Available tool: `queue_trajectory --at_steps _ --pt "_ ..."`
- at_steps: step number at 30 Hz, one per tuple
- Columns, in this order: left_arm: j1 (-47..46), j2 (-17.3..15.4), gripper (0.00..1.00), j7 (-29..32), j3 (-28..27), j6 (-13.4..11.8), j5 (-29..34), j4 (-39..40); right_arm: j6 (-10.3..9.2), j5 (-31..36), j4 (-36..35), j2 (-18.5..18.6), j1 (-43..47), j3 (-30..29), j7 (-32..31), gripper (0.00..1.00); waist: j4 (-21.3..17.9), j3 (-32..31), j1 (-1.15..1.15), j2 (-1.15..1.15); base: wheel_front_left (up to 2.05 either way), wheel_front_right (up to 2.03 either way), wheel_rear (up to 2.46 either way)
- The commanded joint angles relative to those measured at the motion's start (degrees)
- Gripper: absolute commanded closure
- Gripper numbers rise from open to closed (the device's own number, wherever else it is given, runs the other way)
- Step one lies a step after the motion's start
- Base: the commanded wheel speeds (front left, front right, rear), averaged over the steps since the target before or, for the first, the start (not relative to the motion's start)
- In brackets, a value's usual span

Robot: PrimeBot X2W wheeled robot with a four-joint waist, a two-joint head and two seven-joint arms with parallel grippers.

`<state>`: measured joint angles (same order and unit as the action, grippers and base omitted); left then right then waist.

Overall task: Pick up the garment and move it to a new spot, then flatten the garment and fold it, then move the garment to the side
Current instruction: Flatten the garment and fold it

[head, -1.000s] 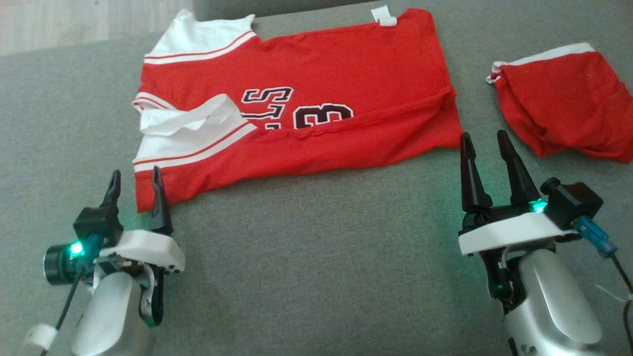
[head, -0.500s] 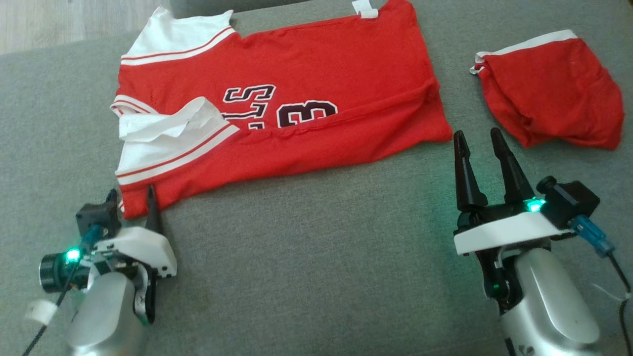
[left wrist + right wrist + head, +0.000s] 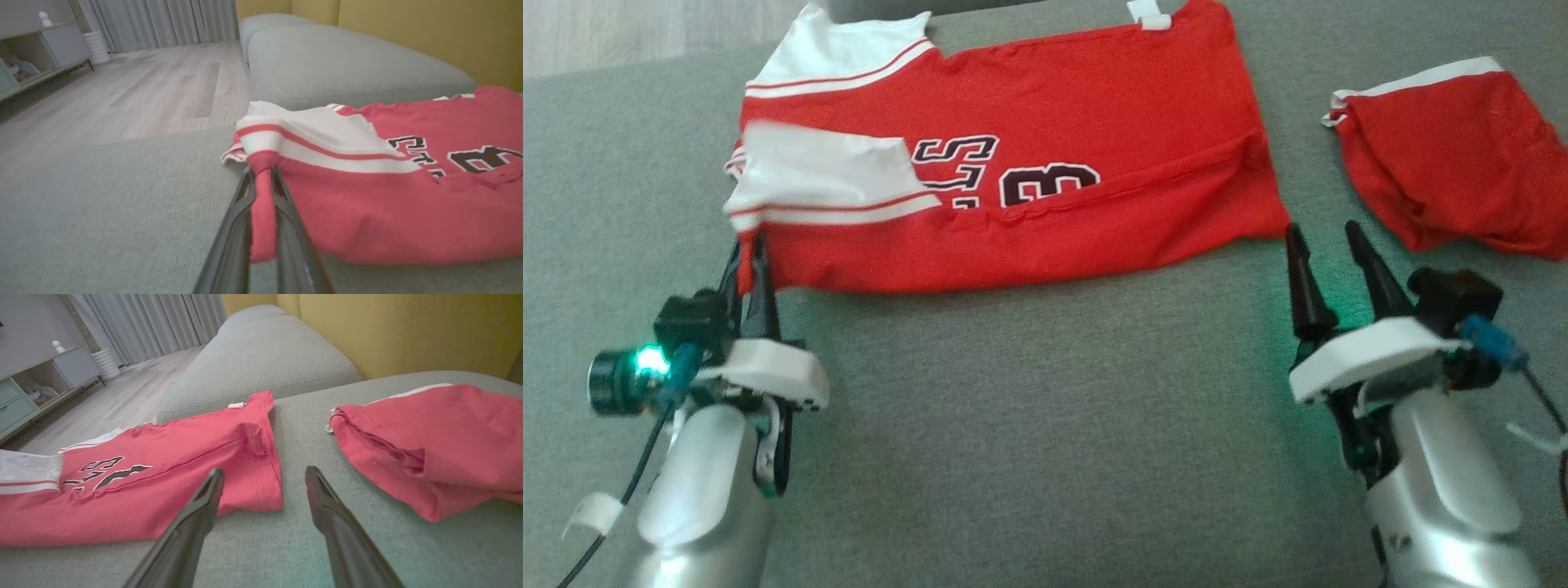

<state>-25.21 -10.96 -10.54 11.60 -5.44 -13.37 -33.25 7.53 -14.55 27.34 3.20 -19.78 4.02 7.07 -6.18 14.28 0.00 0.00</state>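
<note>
The garment (image 3: 1054,114) is a red jersey with white striped sleeves and dark lettering, spread on the grey sofa seat (image 3: 1045,425). My left gripper (image 3: 747,245) is shut on its near-left corner, and the left wrist view shows a strip of red cloth pinched between the fingers (image 3: 229,245) of that left gripper (image 3: 261,173), with the garment (image 3: 388,196) trailing right. My right gripper (image 3: 1321,233) stands open just off the jersey's near-right corner, touching nothing. In the right wrist view, the right gripper (image 3: 264,471) is spread before the hem of the garment (image 3: 163,486).
A second red piece of clothing with a white band (image 3: 1445,155) lies crumpled at the right, also as the red piece (image 3: 441,445). Another grey cushion (image 3: 347,65) adjoins beyond the jersey. Wooden floor (image 3: 143,90) lies past the seat's left edge; the sofa's yellow backrest (image 3: 408,326) is behind.
My left gripper has shut on the jersey's near-left corner and lifted it forward; the white sleeve now lies flatter across the chest. The right gripper stays open but has moved down and turned a little.
</note>
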Motion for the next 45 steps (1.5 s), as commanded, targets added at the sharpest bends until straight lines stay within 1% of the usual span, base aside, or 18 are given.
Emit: queue_trajectory --at_steps 1,4,7,10,11,14,20,24,25,26,27,35,40,45 --pt "-3.17 -2.18 1.00 -1.11 -1.06 0.40 0.78 2.40 -0.04 0.37 -0.61 -0.32 -3.06 0.47 -0.57 0.00 0.57 0.34 0.00 0.00 0.00 0.00 0.00" --pt "-4.66 -2.29 1.00 -1.71 0.73 1.68 1.83 3.97 -0.04 0.37 3.95 -0.32 -5.90 -0.81 -3.30 0.00 1.50 0.60 0.00 0.00 0.00 0.00 0.00" --pt "-5.56 -2.09 1.00 -1.52 1.89 2.38 2.20 5.03 -0.04 1.34 8.92 -0.32 -9.12 -2.05 -4.42 0.00 2.25 0.82 0.00 0.00 0.00 0.00 0.00" --pt "-6.01 -1.74 1.00 -1.40 2.56 2.48 2.28 6.02 -0.04 1.96 13.98 -0.32 -12.49 -2.96 -4.83 0.00 2.88 1.13 0.00 0.00 0.00 0.00 0.00" --pt "-6.01 -1.74 1.00 -1.40 2.56 2.48 2.28 6.02 -0.04 1.96 13.98 -0.32 -12.49 -2.96 -4.83 0.00 2.88 1.13 0.00 0.00 0.00 0.00 0.00" --pt "-6.25 -1.32 1.00 -1.39 3.27 2.50 2.39 6.76 -0.04 2.34 18.73 -0.32 -15.49 -3.04 -5.23 0.00 3.58 1.61 0.00 0.00 0.00 0.00 0.00" --pt "-6.56 -0.66 1.00 -1.52 4.54 2.77 2.45 6.94 -0.04 5.67 27.07 -0.32 -19.93 -2.62 -6.75 0.00 5.05 2.40 0.00 0.00 0.00 0.00 0.00" --pt "-6.41 -0.81 1.00 -1.66 4.83 2.87 2.24 6.58 -0.04 7.54 31.13 -0.32 -21.72 -1.96 -7.31 0.00 5.37 2.43 0.00 0.00 0.00 0.00 0.00" --pt "-6.39 -0.86 1.00 -1.67 4.90 2.90 2.18 6.44 -0.04 7.86 32.01 -0.32 -22.03 -1.98 -7.22 0.13 5.45 2.39 0.00 0.00 0.00 0.00 0.00" --pt "-6.42 -0.86 1.00 -1.69 4.96 2.90 2.13 6.31 -0.04 8.11 32.85 -0.32 -22.32 -2.13 -7.13 0.53 5.56 2.34 0.00 0.00 0.00 0.00 0.00" --pt "-6.46 -0.85 1.00 -1.70 5.00 2.86 2.06 6.17 -0.04 8.37 33.66 -0.32 -22.56 -2.10 -7.09 1.00 5.65 2.26 0.00 0.00 0.00 0.00 0.00" --pt "-5.40 -1.12 1.00 -1.95 5.01 2.51 1.27 4.58 -0.04 10.56 36.97 -0.32 -23.08 -1.96 -3.62 1.00 5.08 0.33 0.00 0.00 0.00 0.00 0.00" --pt "-3.35 -1.61 1.00 -1.09 4.64 1.34 0.63 3.01 -0.04 9.67 36.95 -0.32 -21.84 -1.82 -0.48 1.00 4.43 -2.13 0.00 0.00 0.00 0.00 0.00" --pt "-1.00 -1.99 1.00 -0.31 4.81 1.07 0.06 2.62 -0.04 9.03 35.92 -0.32 -20.15 -1.80 0.83 1.00 3.85 -4.49 0.00 0.00 0.00 0.00 0.00"
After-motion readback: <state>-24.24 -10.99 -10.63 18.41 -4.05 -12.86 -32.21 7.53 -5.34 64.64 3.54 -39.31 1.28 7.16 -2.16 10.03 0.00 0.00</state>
